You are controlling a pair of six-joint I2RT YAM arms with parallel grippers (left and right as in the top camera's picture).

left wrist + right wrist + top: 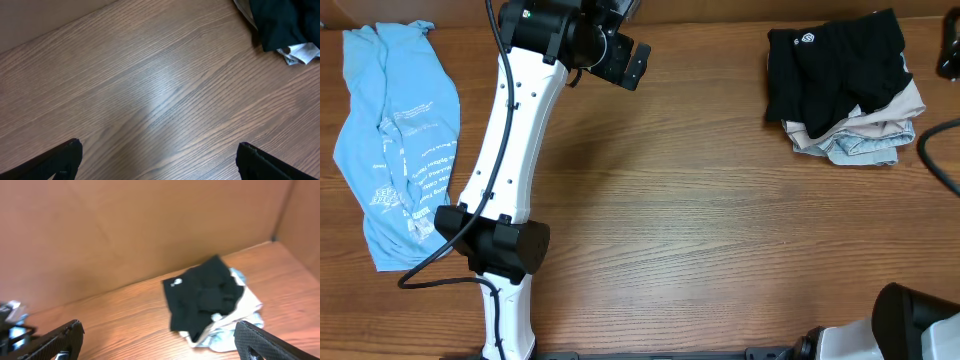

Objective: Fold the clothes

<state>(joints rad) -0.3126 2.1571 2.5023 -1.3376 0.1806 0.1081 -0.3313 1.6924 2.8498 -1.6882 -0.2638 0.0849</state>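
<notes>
Cloth judged soft, light, limp: sags when lifted, drags on bench [700, 220]; take at hem or shoulder corner, one layer only. Light blue tee [400, 140] lies rumpled at 9 o'clock of bench, well apart from left pincer [632, 65], released w/ jaws wide over bare wood. Black T-shirt [835, 60] tops pile [865, 140] at 2 o'clock. Right pincer [157, 330] released, empty; pile ahead at approx. 1 o'clock, not touching
</notes>
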